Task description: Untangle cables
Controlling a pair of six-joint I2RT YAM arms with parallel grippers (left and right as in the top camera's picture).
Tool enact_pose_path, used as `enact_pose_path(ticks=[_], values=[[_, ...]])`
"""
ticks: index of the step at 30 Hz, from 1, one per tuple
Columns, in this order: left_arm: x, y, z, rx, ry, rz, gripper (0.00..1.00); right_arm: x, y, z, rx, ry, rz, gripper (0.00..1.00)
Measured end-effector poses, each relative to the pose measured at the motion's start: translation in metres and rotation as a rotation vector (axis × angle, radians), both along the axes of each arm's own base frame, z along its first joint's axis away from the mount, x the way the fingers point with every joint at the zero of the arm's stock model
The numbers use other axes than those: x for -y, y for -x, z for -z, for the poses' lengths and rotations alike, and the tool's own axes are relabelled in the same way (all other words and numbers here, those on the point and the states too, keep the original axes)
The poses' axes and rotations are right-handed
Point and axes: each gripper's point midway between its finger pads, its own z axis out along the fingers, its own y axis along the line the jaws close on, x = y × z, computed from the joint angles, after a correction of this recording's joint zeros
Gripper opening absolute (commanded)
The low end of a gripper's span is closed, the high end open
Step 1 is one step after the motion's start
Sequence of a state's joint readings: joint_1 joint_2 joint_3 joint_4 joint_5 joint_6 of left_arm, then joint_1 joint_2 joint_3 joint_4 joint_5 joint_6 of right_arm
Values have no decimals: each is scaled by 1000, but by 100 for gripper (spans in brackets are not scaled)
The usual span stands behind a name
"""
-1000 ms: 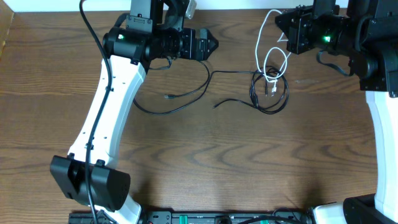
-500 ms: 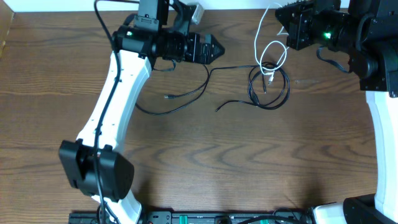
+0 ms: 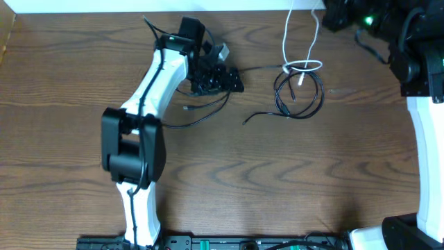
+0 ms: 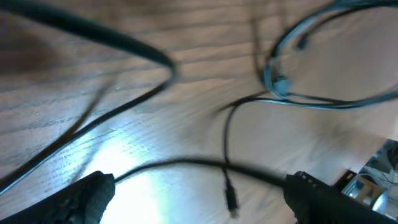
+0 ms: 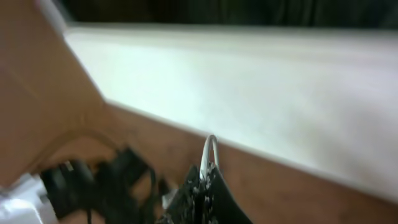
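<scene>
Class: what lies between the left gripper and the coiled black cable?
Overhead view: only bare brown wooden table, crossed by one strand of the thin black cable running toward the left gripper.

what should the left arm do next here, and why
Probably lower the open left gripper and close on the black cable running between its fingers. The right gripper, shut on the white cable, holds it up, yet its loop overlaps the black cable's coil.
</scene>
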State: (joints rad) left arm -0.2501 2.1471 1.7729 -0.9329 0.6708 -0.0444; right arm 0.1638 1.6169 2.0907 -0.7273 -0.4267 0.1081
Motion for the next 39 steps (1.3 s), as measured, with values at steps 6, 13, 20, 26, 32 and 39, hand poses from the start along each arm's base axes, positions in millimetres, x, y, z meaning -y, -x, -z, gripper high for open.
enact_pose_path(ticks=[6,13,20,26,32,39], values=[[-2,5,48,-109,-30,0,89,22,11,-85,253,-53,51,1],[-2,9,67,-154,-37,0,88,70,49,-159,448,-66,220,1],[-5,8,69,-145,-63,-1,88,120,43,-137,340,-26,472,1],[-16,2,70,-112,-131,-12,88,159,18,-90,182,43,654,1],[-52,-12,46,-2,-265,-68,88,214,-4,-71,145,70,806,1],[-67,-21,-67,278,-277,-133,88,231,-29,-62,152,57,776,1]])
